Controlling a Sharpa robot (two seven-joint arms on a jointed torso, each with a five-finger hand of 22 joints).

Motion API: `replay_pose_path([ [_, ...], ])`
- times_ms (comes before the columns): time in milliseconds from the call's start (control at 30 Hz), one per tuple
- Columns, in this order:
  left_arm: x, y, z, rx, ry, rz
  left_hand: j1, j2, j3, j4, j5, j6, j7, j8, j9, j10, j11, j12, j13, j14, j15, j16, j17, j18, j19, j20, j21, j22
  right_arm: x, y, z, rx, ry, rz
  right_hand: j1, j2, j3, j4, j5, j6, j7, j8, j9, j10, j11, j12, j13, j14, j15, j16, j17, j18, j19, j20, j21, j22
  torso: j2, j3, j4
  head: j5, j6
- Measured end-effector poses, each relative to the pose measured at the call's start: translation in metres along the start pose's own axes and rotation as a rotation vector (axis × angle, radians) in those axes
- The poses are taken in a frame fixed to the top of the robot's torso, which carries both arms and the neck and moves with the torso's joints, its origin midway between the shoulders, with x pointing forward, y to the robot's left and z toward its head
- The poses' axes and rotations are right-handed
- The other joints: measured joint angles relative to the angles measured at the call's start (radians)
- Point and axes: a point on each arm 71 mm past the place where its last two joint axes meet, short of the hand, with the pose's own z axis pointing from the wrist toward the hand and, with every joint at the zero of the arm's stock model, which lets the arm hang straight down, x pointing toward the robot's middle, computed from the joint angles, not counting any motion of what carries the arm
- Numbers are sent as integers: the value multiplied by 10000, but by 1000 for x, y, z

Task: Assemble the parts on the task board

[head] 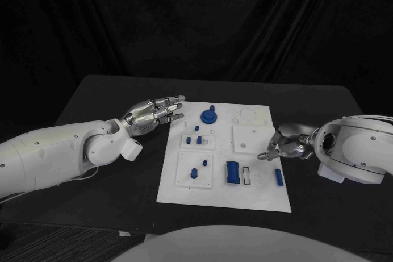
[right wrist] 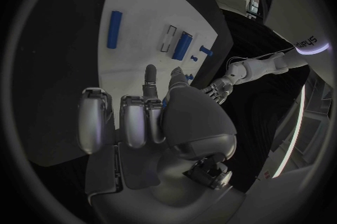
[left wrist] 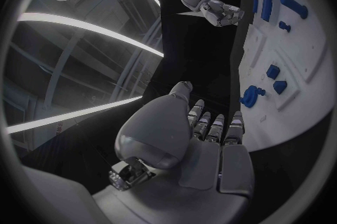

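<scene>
You have the task board (head: 255,194) lying in the middle of the head view on the black table (head: 107,91), a white plate running from centre top down toward the lower middle. Your left hand (head: 152,115) sits at the board's upper left corner, just off its edge, fingers stretched out and apart, grasping nothing; in the left wrist view the same hand (left wrist: 190,140) shows flat fingers and no part in it. Your right hand (head: 285,146) hovers at the board's right edge, about mid-height, fingers curled downward; whether anything sits between them you cannot tell from these views.

On the board, a round blue part (head: 209,115) stands near the upper left, close to your left fingertips. Two small blue pegs (head: 193,140) stand below it. A blue block (head: 233,172) lies lower centre, and a slim blue bar (head: 279,177) lies toward the lower right, just below your right hand.
</scene>
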Motion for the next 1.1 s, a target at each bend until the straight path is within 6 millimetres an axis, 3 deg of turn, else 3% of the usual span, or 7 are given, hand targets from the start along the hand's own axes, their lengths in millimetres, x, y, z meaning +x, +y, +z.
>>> replay_pose_path([
  [133,0,0,1,-5,1,4,0,0,0,0,0,0,0,0,0,-1,0,0,-1,0,0,0,0,0,0,0,0,0,-2,-11,0,452,112,-23,152,54,21,-91,430,481,-74,-141,-323,-1,1,11,19,0,0,0,0,0,1,0,173,0,13,8,-10,-1,0],
  [233,1,0,2,-7,19,2,0,0,0,0,0,0,0,0,0,0,0,0,-1,0,0,0,0,0,0,0,0,0,-3,-18,0,717,187,-69,177,79,1,-111,444,743,-144,-141,-392,-2,1,18,33,0,0,0,0,0,0,1,216,0,14,11,-13,-41,0],
  [567,0,1,2,-29,-2,15,0,0,0,0,0,0,0,0,-1,-1,-1,0,7,0,0,0,0,0,0,0,0,0,9,-40,5,1469,634,-309,27,226,-101,-9,450,796,-89,-432,-699,-2,2,54,26,0,0,0,0,0,0,0,250,-1,10,14,-13,-143,0],
  [1000,0,1,2,-50,-1,10,0,0,29,-29,0,0,0,0,-1,33,33,0,6,0,0,0,0,0,0,0,0,0,21,-43,13,1683,838,-676,2,249,-99,-11,450,1045,-158,-432,-753,-3,1,86,16,0,0,0,0,0,-1,-1,250,-2,13,19,-12,-228,0],
  [1100,0,2,2,-55,-1,7,0,0,29,-29,0,0,0,-1,-2,33,33,0,6,0,0,0,0,0,0,0,0,0,22,-42,15,1683,865,-749,2,248,-98,-12,450,1045,-158,-547,-809,-3,1,87,16,0,-1,1,0,0,-2,-2,250,-2,12,19,-11,-241,0],
])
